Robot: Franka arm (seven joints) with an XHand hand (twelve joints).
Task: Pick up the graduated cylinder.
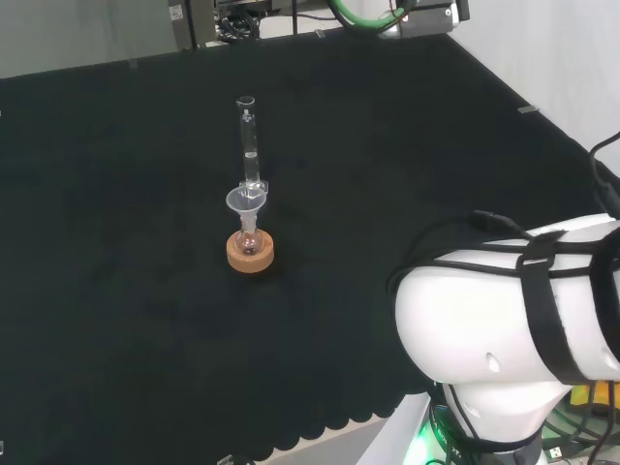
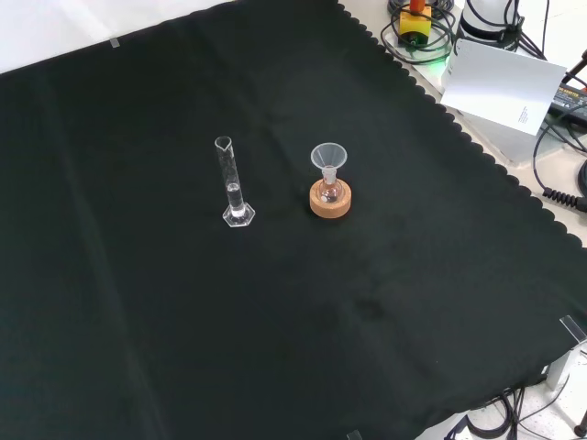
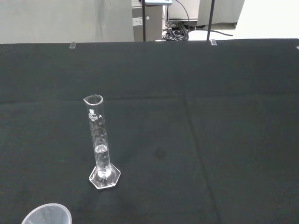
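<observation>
White links of the arm [image 1: 504, 320] bulk at four o'clock in the head view; whether the hand is spread or curled I cannot tell. Out from there, the graduated cylinder [image 2: 233, 182] stands upright on its hexagonal foot on the black cloth [image 2: 138, 321], untouched, with what looks like a little clear liquid low in its tube. In the front view, at three o'clock from the cylinder and near it but apart, a small round-bottom flask [image 2: 330, 192] sits in a cork ring stand [image 2: 330, 203] with a clear funnel [image 2: 328, 158] in its neck.
</observation>
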